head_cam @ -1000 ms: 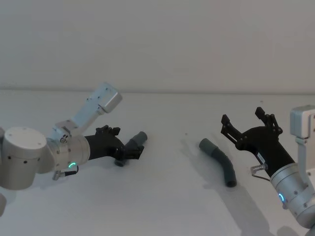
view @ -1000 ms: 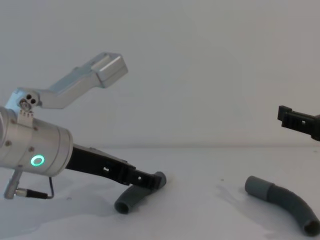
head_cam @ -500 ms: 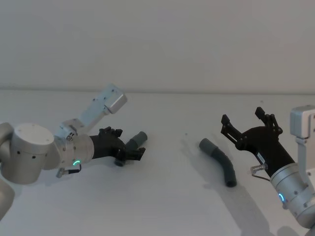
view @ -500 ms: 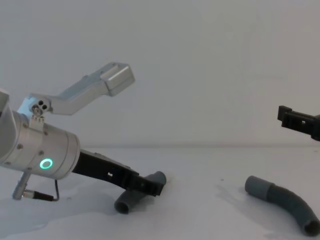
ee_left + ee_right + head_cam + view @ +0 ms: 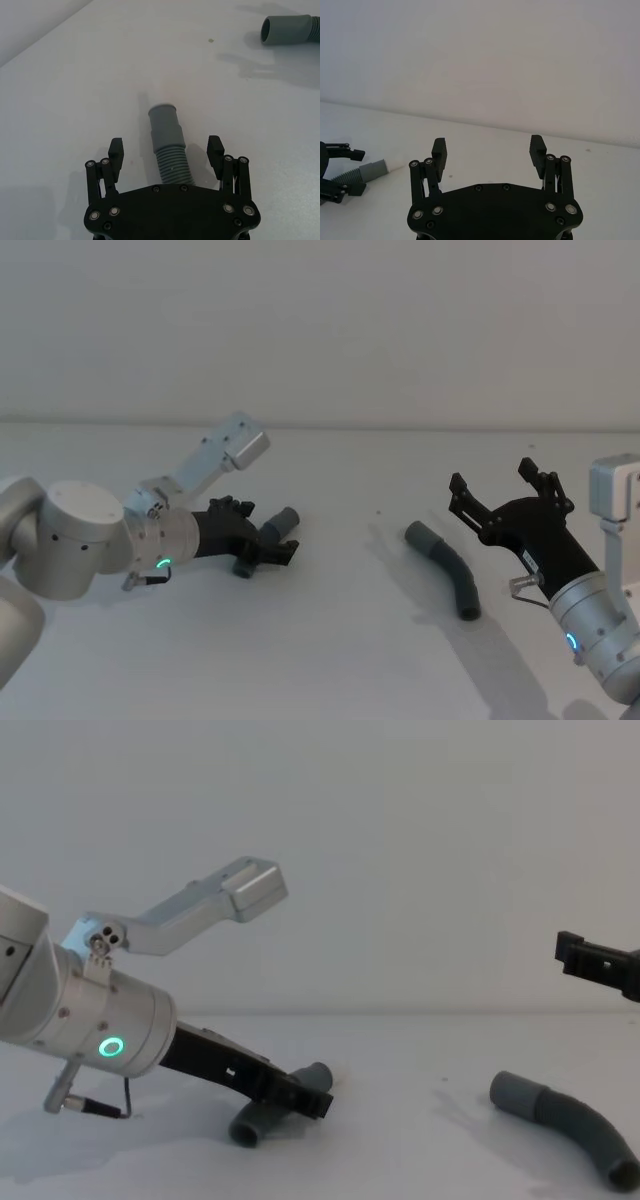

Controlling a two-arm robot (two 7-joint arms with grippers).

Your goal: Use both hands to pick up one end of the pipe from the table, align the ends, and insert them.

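Hose piece (image 5: 170, 150), the short one, lies on the left of the white table (image 5: 330, 660), well apart from the longer curved piece (image 5: 452, 570) on the right. Left gripper (image 5: 166, 145) sits low over the short one, jaws spread either side of its ribbed body without touching. Right gripper (image 5: 492, 478) hovers just right of the longer curved piece, jaws spread.

Your short ribbed grey hose piece (image 5: 170, 150) lies flat on the white desk (image 5: 75, 75) between the spread left fingers (image 5: 215, 148), touching neither, its smooth cuff (image 5: 165, 120) pointing past their tips. The longer curved piece (image 5: 449, 569) lies near the spread right fingers (image 5: 463, 496), socket mouth (image 5: 416, 534) toward the left fingers.
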